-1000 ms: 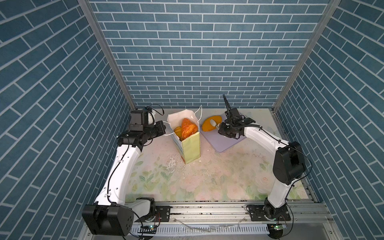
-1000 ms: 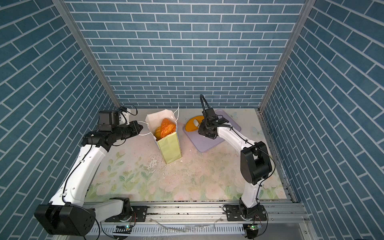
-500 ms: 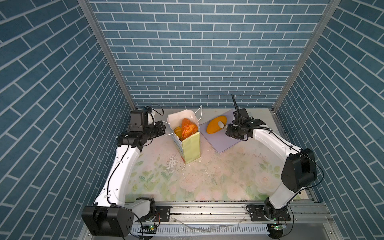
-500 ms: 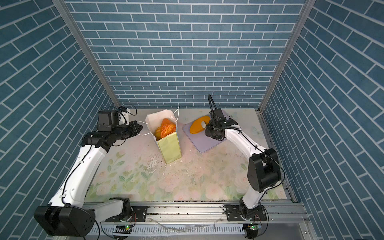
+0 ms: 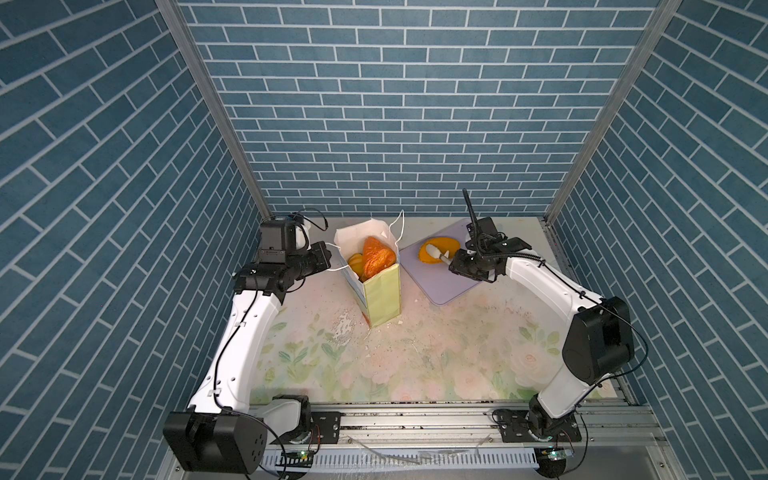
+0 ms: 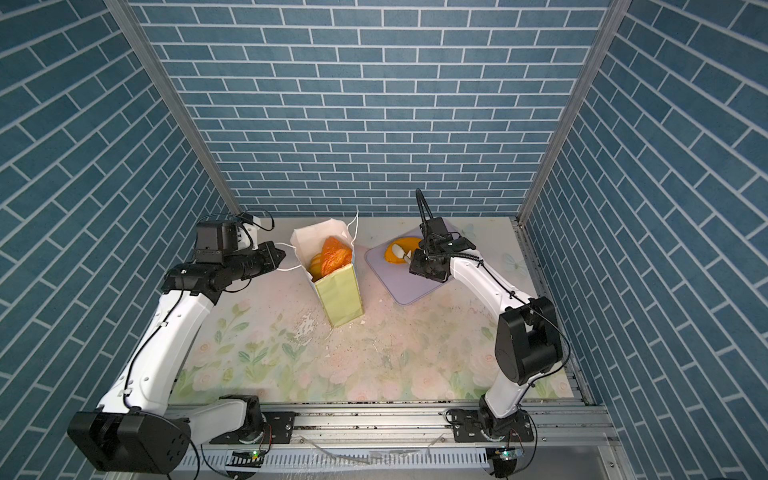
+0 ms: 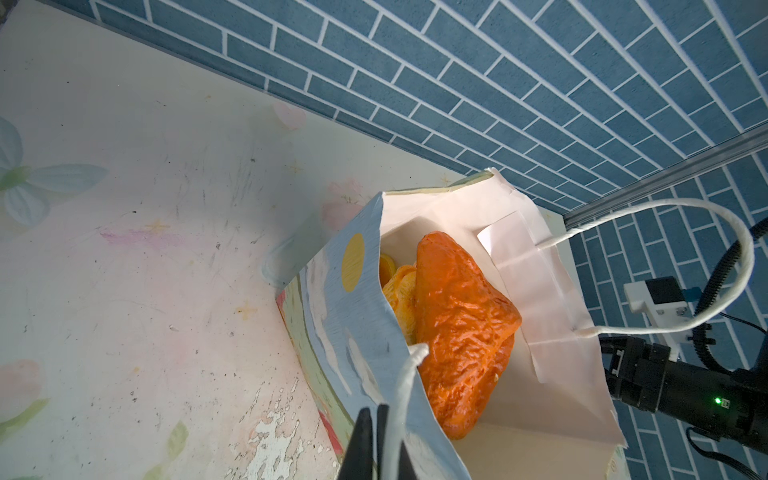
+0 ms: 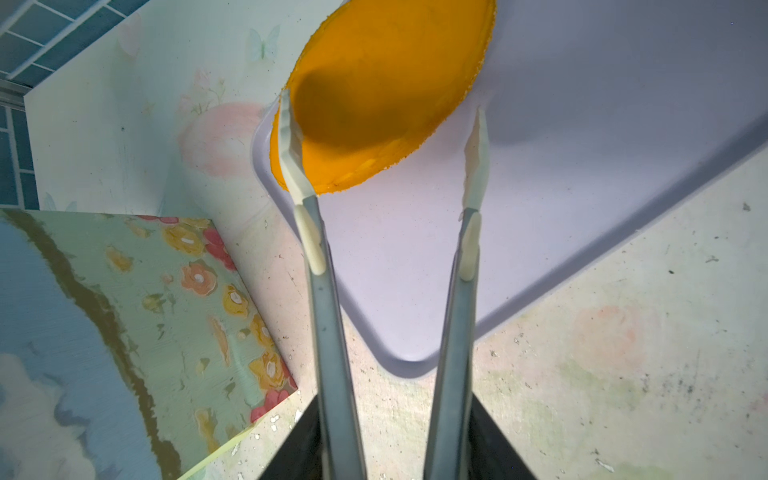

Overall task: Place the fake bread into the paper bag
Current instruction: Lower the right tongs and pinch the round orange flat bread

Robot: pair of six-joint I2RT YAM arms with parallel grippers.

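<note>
R gripper (image 8: 382,106) fingers (image 8: 291,145) spread apart, held above flat round bun (image 8: 374,75) on lilac tray (image 8: 582,124); L gripper (image 7: 374,411) clamped on cord handle (image 7: 405,386) of paper bag (image 7: 345,332).

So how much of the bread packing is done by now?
Mostly done: a croissant and smaller rolls sit in the paper bag. The left gripper holds its cord handle; the open right gripper is above the last flat round bun on the lilac tray, not yet gripped.
</note>
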